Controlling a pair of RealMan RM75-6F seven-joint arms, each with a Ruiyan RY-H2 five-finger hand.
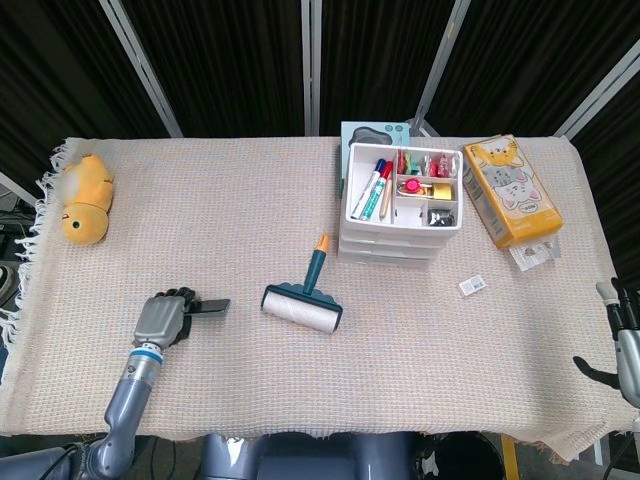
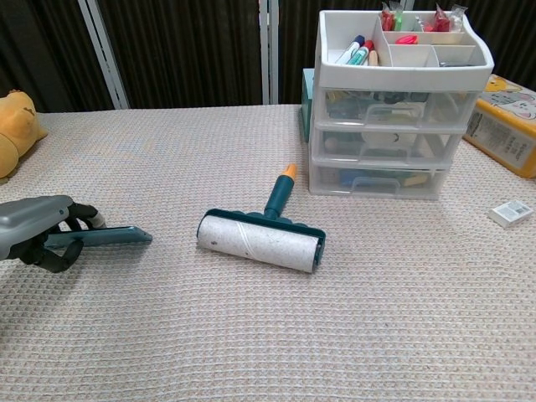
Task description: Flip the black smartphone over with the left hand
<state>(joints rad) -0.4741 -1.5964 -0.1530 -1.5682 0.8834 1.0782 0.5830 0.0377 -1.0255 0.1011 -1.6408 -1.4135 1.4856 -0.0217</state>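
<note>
Teal-handled lint roller (image 1: 303, 300) lies mid-frame, just right of the black smartphone (image 2: 102, 237), which sits edge-on at lower left, clamped in the curled fingers of the grey left hand (image 1: 163, 320). Beige woven cloth (image 1: 220, 220) covers the table before black curtains. Upper right, a white drawer organiser (image 1: 402, 203) holds markers in its top tray. At the right edge, the right hand (image 1: 620, 345) shows fingers apart.
</note>
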